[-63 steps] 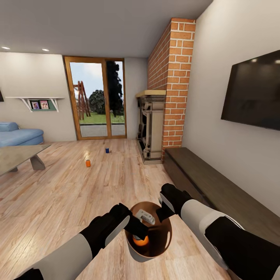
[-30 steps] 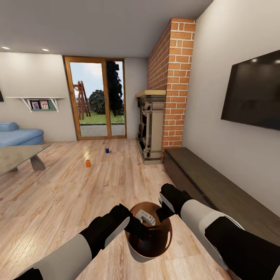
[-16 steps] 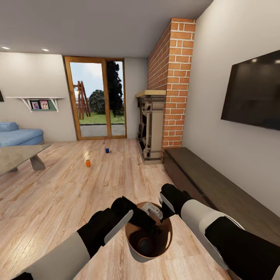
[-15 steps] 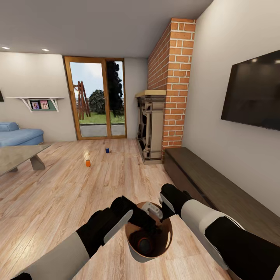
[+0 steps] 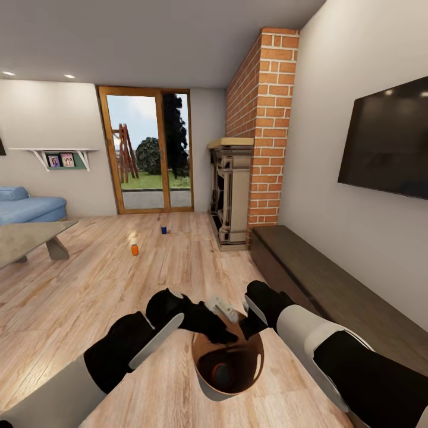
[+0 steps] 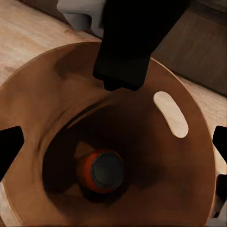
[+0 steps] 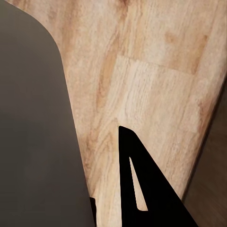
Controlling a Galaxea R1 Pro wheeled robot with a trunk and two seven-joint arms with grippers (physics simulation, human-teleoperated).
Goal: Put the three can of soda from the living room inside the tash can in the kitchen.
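While the robot stands in the living room, stock is as follows
Item 1, orange soda can [image 6: 102, 171]: lying at the bottom of the brown trash can [image 5: 252, 367], seen end-on in the left wrist view; counted as collected
Item 2, second orange can [image 5: 135, 249]: upright on the wood floor [image 5: 77, 297], well ahead, between the coffee table [image 5: 30, 238] and the fireplace [image 5: 232, 190]; not yet collected
Item 3, dark blue can [image 5: 163, 229]: on the floor farther off, near the glass doors [image 5: 148, 151]; not yet collected
Left gripper [image 5: 223, 318]: poised over the bin's mouth, fingers spread wide with nothing between them, their dark tips at either edge of the left wrist view
Right gripper [image 5: 249, 324]: at the bin's far rim and apparently holding it; whether the fingers are closed cannot be told
Progress, judged: one of three cans binned, two remaining. Bin is in the living room, not the kitchen, so carrying it there probably remains too
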